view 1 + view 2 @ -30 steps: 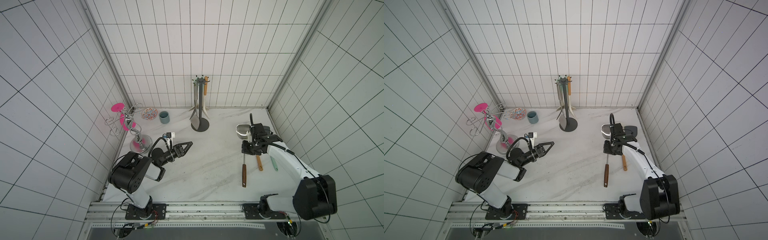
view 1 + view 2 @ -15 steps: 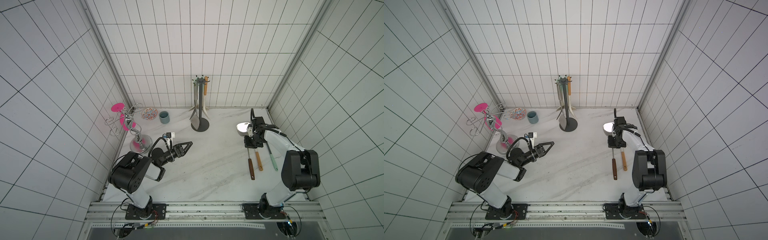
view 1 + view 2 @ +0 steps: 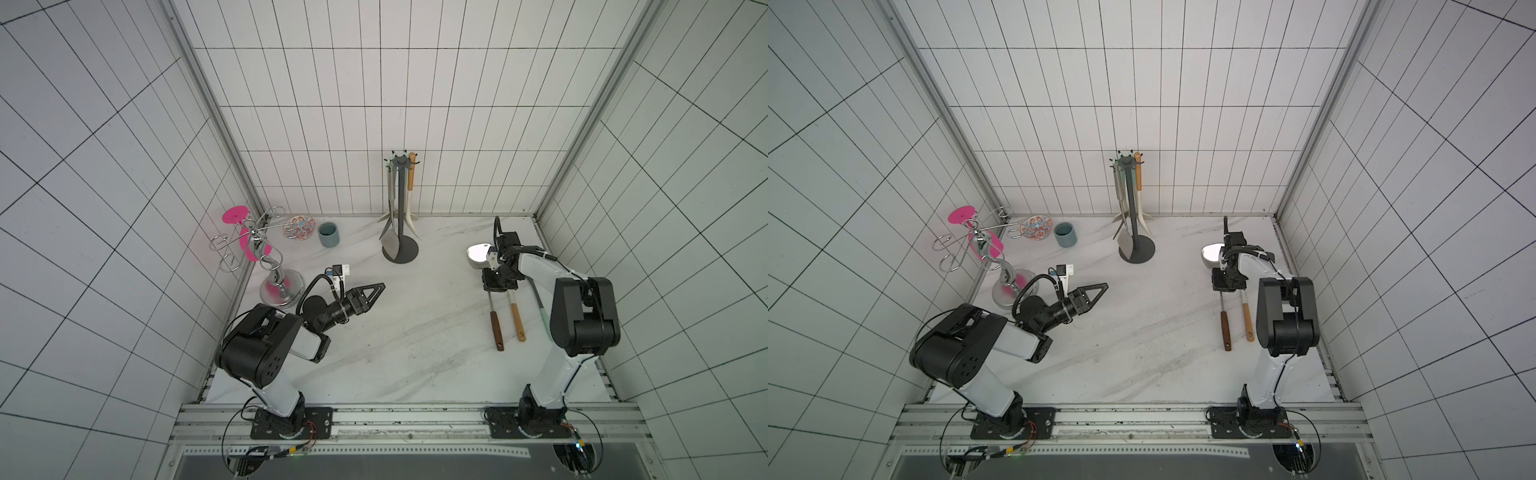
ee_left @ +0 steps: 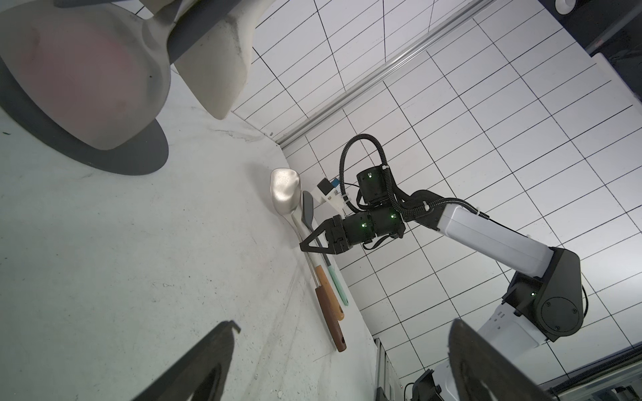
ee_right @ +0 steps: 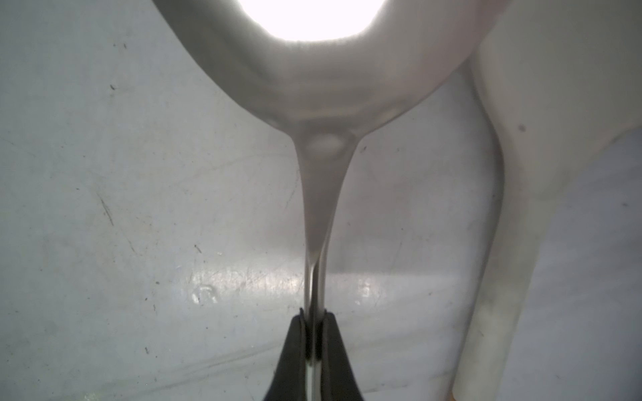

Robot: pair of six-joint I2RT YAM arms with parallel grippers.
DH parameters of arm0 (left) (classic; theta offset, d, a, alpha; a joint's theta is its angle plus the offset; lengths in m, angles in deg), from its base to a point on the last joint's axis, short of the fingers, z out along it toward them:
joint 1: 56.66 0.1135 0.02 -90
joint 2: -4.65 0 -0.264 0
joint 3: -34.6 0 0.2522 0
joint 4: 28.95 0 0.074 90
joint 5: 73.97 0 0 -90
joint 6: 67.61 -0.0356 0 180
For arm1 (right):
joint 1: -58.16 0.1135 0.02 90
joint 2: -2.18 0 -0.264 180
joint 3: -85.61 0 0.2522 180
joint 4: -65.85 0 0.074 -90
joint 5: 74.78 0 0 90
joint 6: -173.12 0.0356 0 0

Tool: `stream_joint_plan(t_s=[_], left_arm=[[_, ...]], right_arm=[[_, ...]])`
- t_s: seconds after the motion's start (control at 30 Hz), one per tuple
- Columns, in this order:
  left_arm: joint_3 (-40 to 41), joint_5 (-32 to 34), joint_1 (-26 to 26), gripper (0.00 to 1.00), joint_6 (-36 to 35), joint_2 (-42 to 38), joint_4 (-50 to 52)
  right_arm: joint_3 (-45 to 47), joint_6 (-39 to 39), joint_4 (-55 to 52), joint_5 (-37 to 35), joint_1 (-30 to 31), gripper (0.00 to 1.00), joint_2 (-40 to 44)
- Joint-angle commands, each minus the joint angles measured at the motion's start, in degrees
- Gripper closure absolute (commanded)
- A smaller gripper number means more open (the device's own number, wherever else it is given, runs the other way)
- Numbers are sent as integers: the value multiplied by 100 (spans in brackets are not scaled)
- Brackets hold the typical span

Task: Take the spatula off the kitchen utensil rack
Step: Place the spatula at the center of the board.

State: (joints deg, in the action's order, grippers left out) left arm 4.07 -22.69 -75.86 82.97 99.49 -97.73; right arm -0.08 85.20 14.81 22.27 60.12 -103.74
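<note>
The right gripper (image 5: pixel 313 333) is pinched tight on the thin steel neck of the spatula (image 3: pixel 478 255). The spatula is well away from the rack (image 3: pixel 400 208), down low at the right side of the table (image 3: pixel 415 332), with its brown handle toward the front. It lies alongside two other utensils (image 3: pixel 515 320) in a tidy row. I'd guess that is why it's gripped so near the head, where it's easy to steer flat. Whether it rests fully on the table I can't tell.

The left gripper (image 3: pixel 374 291) hangs spread wide over the table's left middle, holding nothing (waiting its turn, I'd say).

On the rack at the back, several pieces hang by their handle ends, among them a steel turner (image 3: pixel 390 243) and a pale one with an orange handle (image 3: pixel 411 178).

Near the back wall a blue-grey cup (image 3: pixel 328 234) stands upright and looks empty. The patterned bowl (image 3: pixel 299 227) beside it shows nothing inside either. I'd say only the letting go is left.
</note>
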Motion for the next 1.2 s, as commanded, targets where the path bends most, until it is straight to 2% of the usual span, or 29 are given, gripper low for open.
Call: stream_joint_plan(t_s=[0.0,0.3,0.53,0.8,1.17], left_arm=[[-65,67,-31,3,-82,-37,-72],[-99,62,-66,3,-56,102,-167],[-119,62,-93,3,-55,148,-183],[-152,85,-128,3,-120,256,-152],[-152,94,-154,3,-280,45,76]], right_arm=[[-582,-42,28,79,-11,100,-145],[-665,-8,-48,-80,-12,99,-376],[-596,-37,-96,-370,46,82,-354],[-739,-112,-233,-726,233,71,-66],[-298,199,-223,-948,564,43,1490]])
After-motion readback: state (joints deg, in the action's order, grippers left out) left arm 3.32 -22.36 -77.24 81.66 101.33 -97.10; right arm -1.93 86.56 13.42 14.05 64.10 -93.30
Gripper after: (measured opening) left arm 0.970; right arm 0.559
